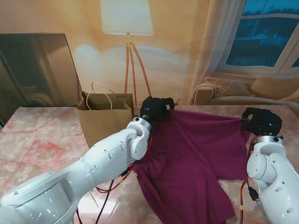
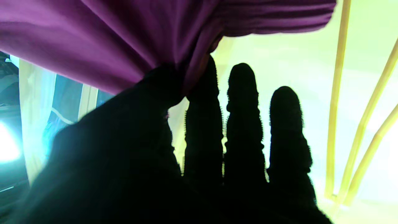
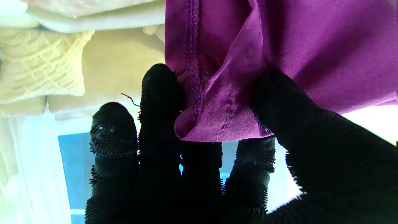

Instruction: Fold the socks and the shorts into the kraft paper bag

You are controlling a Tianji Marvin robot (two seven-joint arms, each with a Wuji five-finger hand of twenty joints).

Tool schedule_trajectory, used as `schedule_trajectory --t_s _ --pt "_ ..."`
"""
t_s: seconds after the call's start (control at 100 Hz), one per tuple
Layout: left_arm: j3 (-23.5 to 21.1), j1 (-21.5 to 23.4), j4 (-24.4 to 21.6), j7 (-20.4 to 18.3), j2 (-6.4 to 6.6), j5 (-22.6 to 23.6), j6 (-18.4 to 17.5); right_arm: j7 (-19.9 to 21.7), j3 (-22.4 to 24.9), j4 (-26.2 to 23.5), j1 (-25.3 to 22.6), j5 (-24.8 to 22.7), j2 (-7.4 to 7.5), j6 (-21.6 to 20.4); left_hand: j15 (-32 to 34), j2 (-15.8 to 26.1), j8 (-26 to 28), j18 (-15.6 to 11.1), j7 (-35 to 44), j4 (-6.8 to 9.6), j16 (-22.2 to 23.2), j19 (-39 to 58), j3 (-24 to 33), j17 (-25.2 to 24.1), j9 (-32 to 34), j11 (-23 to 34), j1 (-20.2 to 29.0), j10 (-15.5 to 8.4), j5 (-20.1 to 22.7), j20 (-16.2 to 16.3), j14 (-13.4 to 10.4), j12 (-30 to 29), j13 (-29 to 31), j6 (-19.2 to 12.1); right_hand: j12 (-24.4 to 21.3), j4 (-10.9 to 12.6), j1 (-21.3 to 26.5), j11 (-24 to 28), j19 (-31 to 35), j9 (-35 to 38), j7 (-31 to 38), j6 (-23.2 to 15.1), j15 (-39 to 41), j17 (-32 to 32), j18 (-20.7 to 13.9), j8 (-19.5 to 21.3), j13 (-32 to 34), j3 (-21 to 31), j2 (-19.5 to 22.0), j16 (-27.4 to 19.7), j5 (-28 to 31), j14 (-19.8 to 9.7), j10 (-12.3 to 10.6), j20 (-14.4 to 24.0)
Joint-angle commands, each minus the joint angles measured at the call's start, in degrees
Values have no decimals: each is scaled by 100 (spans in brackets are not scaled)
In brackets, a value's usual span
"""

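No writing readable. Your left robot hand (image 1: 155, 108) and right robot hand (image 1: 262, 121) each pinch shorts (image 1: 191, 158); held edge spans frame center to right, fabric trailing toward bottom over worktop (image 1: 42, 140), beside paper bag (image 1: 103, 122).

My left forearm covers the shorts' (image 1: 187, 158) left edge and part of the kraft paper bag's (image 1: 103, 122) front, and I cannot see into the bag. The shorts run off the stand view's near edge, so the hem is cut off there. Socks: cannot make any out anywhere. My left hand (image 2: 174, 149) is pure silhouette in its wrist view; the pinch point is buried in folds and the cloth leaves that frame on two sides. My right hand (image 3: 214, 155) has its middle fingertips hidden behind the bunched corner. The table (image 1: 42, 135) under the cloth is hidden.
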Motion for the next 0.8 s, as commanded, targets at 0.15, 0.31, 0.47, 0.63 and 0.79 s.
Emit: schedule_trajectory --t_s 0.15,0.31,0.47,0.63,0.79 --pt "-259 378 -936 -110 443 180 52 45 418 -824 -853 -99 3 -455 -29 -441 -335 -31 104 -338 -92 148 528 19 418 -685 32 -194 377 27 -173 160 180 -285 200 -117 381 304 396 109 259 77 538 86 -28 183 111 141 -59 353 366 -63 207 0" --pt "-449 736 -1552 -236 747 392 34 222 768 -1469 -1547 -17 -15 -948 -165 -605 -472 -58 113 -310 -73 101 625 60 466 -774 32 -314 538 -7 -192 62 244 -378 179 -133 479 291 324 205 250 92 584 146 -15 78 170 139 -237 405 471 -32 244 -4" --pt "-643 1178 -2132 -297 1026 661 52 473 1125 -2061 -2183 136 -35 -1460 -214 -599 -508 -44 127 -319 -60 73 653 132 470 -786 21 -316 544 -36 -169 38 272 -375 177 -168 462 247 275 293 238 97 550 216 7 -54 245 133 -335 439 538 -15 238 30" --pt "-861 1607 -2578 -315 1268 926 63 774 1399 -2429 -2636 351 -43 -1928 -223 -570 -477 -46 159 -334 -36 80 668 159 459 -784 12 -331 495 -45 -160 42 281 -390 211 -190 426 227 252 365 225 123 527 242 20 -219 300 150 -359 481 583 -20 215 86" --pt "-1214 2100 -3117 -469 1453 945 22 1206 1612 -2658 -2967 787 -41 -2432 -128 -551 -445 -157 161 -340 15 184 648 448 456 -779 46 -293 488 -51 -121 46 461 -400 254 -191 422 206 227 372 269 162 505 244 30 -264 311 169 -332 514 585 -20 211 121"
